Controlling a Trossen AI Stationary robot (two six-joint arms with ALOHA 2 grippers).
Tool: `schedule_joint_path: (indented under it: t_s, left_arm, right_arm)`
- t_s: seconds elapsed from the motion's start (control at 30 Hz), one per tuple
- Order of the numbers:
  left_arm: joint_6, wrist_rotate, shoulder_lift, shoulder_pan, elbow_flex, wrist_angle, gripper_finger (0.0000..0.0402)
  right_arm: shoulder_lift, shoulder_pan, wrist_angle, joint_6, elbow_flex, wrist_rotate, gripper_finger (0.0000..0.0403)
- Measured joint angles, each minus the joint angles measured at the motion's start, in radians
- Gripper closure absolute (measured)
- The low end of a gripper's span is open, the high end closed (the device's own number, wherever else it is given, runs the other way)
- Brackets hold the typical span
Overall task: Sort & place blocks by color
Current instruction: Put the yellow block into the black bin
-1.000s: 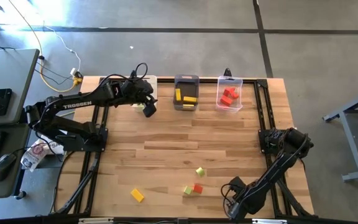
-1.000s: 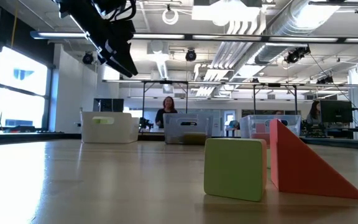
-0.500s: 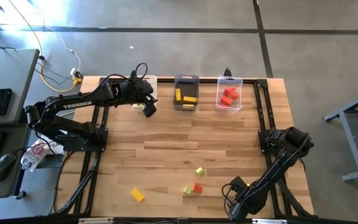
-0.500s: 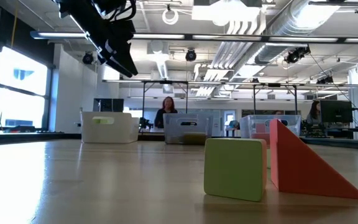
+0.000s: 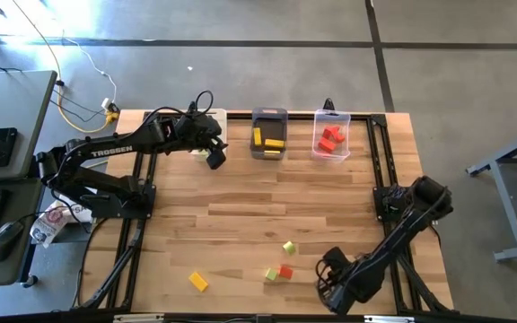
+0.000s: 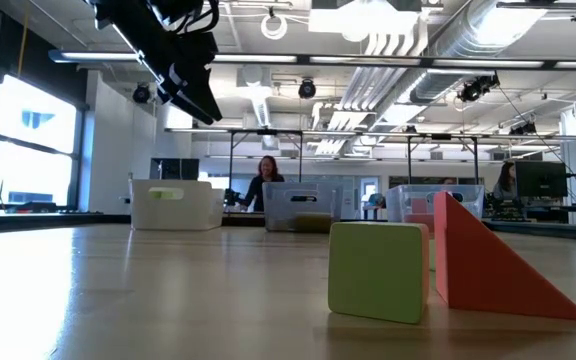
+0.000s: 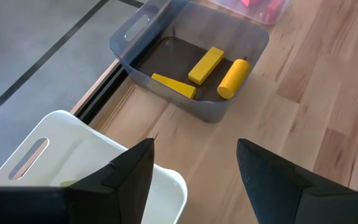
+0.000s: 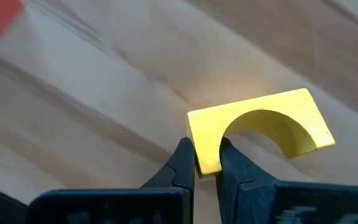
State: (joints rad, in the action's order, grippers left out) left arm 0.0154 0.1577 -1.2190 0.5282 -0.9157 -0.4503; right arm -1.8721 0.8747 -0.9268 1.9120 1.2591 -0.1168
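We find the right end effector (image 8: 207,163) low at the near right of the worktop (image 5: 240,193), fingers shut on one leg of a yellow arch block (image 8: 260,127), its long axis crossing the fingers. The grey bin (image 5: 268,135) with yellow pieces lies far across. Left end effector (image 7: 191,174) gapes empty above the white bin (image 7: 73,149)

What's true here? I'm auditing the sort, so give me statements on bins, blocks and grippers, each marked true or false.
The right gripper is shut on a yellow arch block. True.
The dark grey bin holds red pieces. False: yellow blocks lie in it; the red blocks are in the clear bin.
The left gripper hangs near the white bin, jaws open. True.
Nothing lies loose on the table. False: a flat yellow block and a green block do.
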Motion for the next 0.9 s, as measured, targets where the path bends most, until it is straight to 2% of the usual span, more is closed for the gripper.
schedule_joint_path:
  t_s: [0.4, 0.7, 0.9]
  left_arm:
    - [-0.001, 0.001, 0.0, 0.0, 0.0, -0.001, 0.0188]
    - [-0.025, 0.001, 0.0, 0.0, 0.0, -0.093, 0.0188]
    - [-0.019, 0.003, 0.0, -0.032, 0.0, -0.121, 0.0188]
  right_arm:
    - [0.0, -0.176, 0.042, -0.252, 0.0, -0.081, 0.0393]
    - [0.002, -0.369, 0.092, -0.517, 0.001, -0.094, 0.0393]
    - [0.002, -0.507, 0.191, -0.746, 0.002, -0.093, 0.0391]
